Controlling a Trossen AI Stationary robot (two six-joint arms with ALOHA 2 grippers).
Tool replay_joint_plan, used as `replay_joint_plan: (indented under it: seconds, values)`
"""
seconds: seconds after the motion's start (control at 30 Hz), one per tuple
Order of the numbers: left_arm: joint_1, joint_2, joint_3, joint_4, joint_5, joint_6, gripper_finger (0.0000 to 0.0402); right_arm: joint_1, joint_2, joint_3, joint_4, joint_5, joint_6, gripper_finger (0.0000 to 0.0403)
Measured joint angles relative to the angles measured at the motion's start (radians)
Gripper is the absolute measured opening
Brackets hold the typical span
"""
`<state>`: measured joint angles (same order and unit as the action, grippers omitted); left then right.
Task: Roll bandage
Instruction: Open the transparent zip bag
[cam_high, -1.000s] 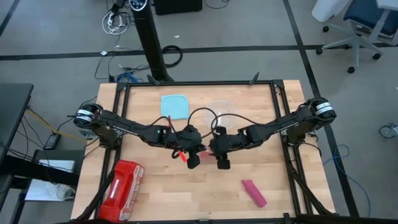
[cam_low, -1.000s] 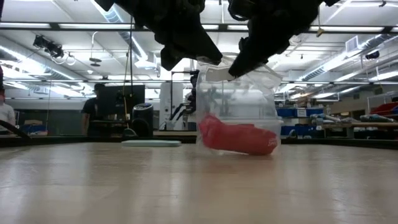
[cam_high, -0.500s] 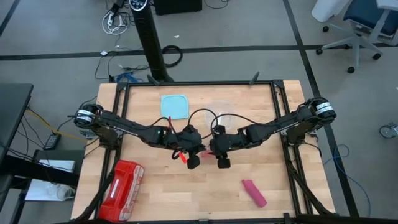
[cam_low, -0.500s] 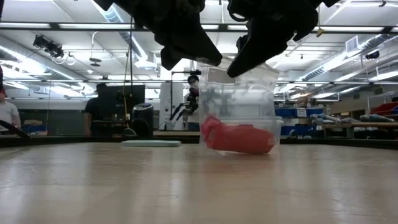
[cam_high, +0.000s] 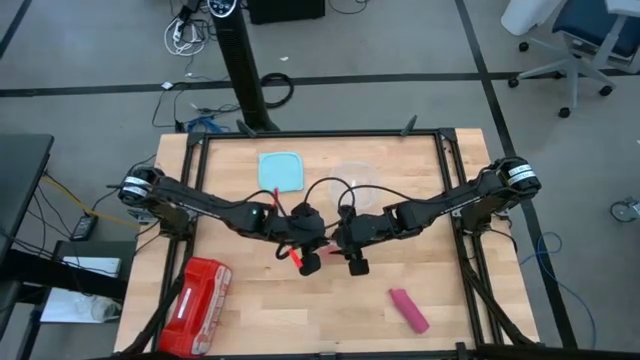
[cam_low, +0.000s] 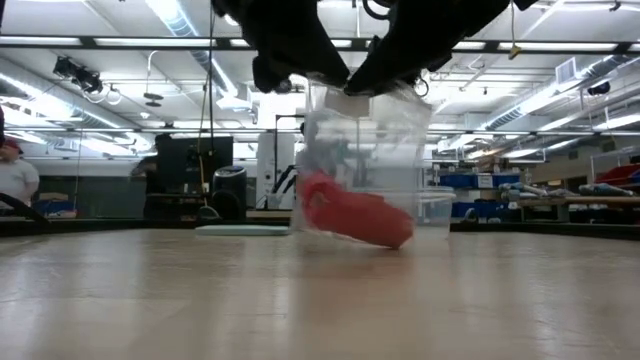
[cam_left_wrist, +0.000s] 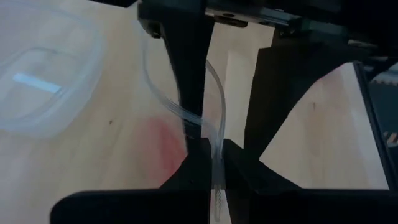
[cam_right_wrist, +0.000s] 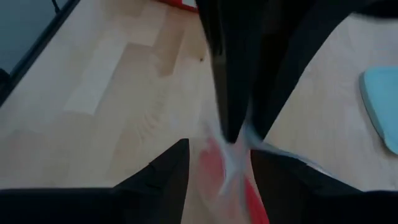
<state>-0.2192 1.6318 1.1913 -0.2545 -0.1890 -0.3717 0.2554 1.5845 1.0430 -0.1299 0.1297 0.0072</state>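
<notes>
One glossy red case (cam_high: 195, 305) lies at the worktop's (cam_high: 240, 310) left, two grippers meet mid-worktop, the left gripper (cam_high: 309, 258) fingers clamped on one clear bag (cam_low: 362, 165) and the right gripper fingers part open around it, and one dusky pink bandage (cam_high: 408, 310), a short roll, lies apart at the right.

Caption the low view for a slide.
One pincer lifts a clear plastic bag holding a red lump above the wooden table.
</notes>
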Motion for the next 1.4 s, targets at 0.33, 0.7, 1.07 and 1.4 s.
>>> replay_joint_plan:
  seconds: [0.33,0.7,1.07,1.4]
  values:
    - [-0.012,0.0,0.173,-0.287,-0.001,-0.004,0.0021,0.001,0.0,0.001,0.0,-0.083,0.182,0.0167]
    - [-0.012,0.132,0.167,-0.258,0.076,-0.026,0.0021,0.014,0.0,-0.056,0.02,-0.107,0.259,0.0165]
    - [-0.012,0.216,0.166,-0.182,0.019,-0.008,0.0021,0.014,0.001,-0.103,-0.08,-0.107,0.267,0.0164]
    - [-0.02,0.215,0.16,-0.148,-0.059,0.021,0.0021,0.017,0.001,-0.105,-0.062,-0.023,0.244,0.0162]
